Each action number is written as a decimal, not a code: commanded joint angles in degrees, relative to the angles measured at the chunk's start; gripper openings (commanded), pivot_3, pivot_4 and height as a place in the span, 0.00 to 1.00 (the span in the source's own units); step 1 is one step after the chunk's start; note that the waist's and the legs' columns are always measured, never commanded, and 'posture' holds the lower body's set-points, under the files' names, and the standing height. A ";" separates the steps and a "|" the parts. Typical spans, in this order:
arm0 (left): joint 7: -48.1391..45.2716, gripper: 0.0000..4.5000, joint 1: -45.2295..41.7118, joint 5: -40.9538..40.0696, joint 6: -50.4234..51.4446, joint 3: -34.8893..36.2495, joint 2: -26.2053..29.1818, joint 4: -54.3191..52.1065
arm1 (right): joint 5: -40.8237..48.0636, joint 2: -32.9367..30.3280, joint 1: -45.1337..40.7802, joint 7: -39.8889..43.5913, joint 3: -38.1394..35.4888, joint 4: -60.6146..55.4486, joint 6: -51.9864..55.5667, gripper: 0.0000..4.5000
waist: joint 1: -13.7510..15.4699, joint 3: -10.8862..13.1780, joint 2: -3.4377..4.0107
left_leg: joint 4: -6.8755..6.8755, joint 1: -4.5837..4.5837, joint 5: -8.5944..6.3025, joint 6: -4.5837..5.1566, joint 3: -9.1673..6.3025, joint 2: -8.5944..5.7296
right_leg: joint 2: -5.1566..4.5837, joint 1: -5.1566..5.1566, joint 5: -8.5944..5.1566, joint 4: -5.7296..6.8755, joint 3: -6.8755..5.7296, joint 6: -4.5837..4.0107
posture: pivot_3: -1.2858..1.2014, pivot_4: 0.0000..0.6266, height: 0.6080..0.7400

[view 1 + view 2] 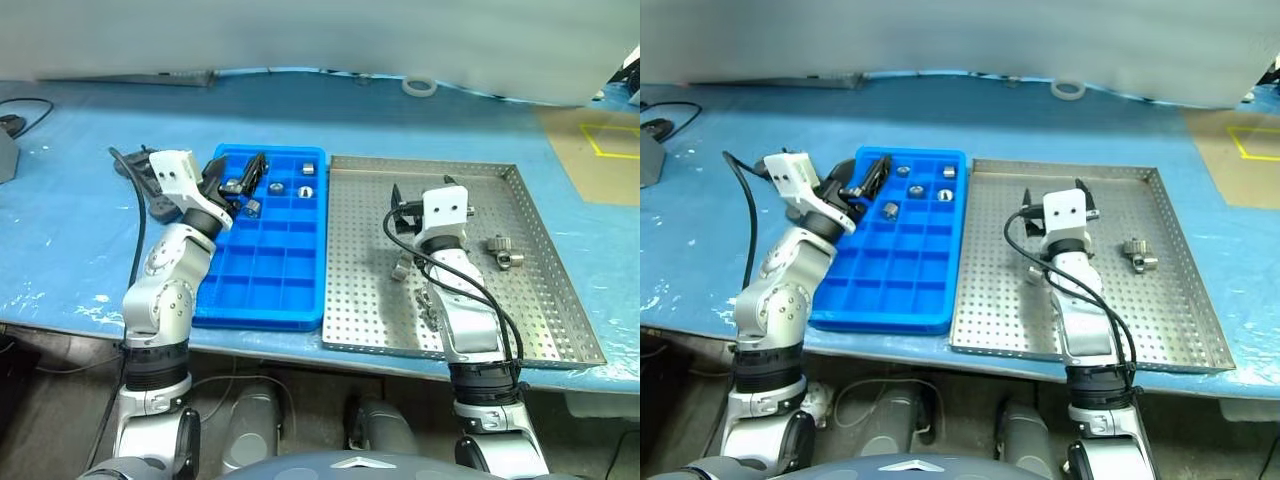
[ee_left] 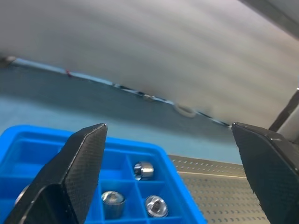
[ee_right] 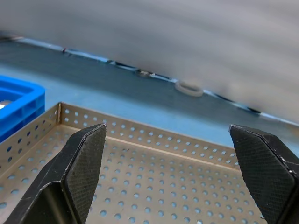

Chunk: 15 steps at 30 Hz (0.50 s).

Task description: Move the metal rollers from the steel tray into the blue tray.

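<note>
The blue tray lies left of the steel tray, edge to edge. Several metal rollers sit in the blue tray's far compartments, among them one roller and another. More rollers lie on the steel tray's right side, and one roller lies beside my right forearm. My left gripper hovers open over the blue tray's far left corner, with nothing between its fingers. Above the middle of the steel tray, my right gripper is open and empty, fingers wide apart.
A white tape ring lies on the pale blue sheet beyond the trays. A brown board with yellow tape is at the far right. A dark cable and a grey object lie at the far left. The table's front edge runs just below both trays.
</note>
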 commanded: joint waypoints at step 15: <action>-14.93 1.00 -5.35 -6.02 5.09 -2.42 4.02 6.43 | -2.24 -2.21 6.97 -1.16 -3.57 -15.80 7.29 0.99 | -3.07 0.00 0.00 | 0.05 0.01 0.01 0.00 0.01 -0.01 | 0.00 0.01 0.04 0.01 0.04 0.07 | 0.47 0.24 1.00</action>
